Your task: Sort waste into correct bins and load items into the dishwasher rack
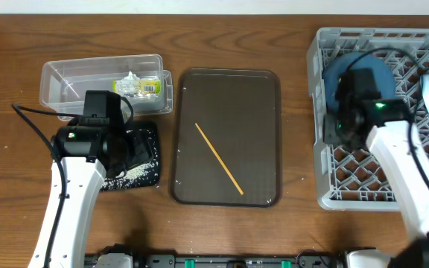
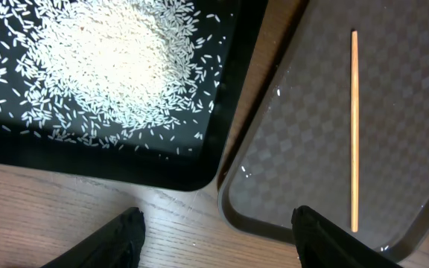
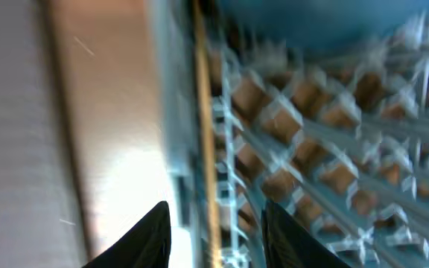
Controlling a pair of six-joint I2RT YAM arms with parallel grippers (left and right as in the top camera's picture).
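Spread, empty: left end effector (image 2: 216, 223); blurred right end effector (image 3: 214, 216) parted, chopstick (image 3: 203, 112) between; plate (image 1: 331, 74) mostly hidden.

Overhead straight down on table (image 1: 6, 186), wrist views close, left shares black tray (image 2: 125, 160), right the rack (image 1: 348, 190)

Even, bright light throughout; right wrist view smeared by motion blur (left wrist sharp)

Brown wood-grain bench (image 1: 6, 193) is spanning the overhead view edge to edge. Dark rail (image 1: 222, 262) with green bits is running along 6 o'clock. Right wrist view: glare is bouncing off the wood around 8 o'clock.
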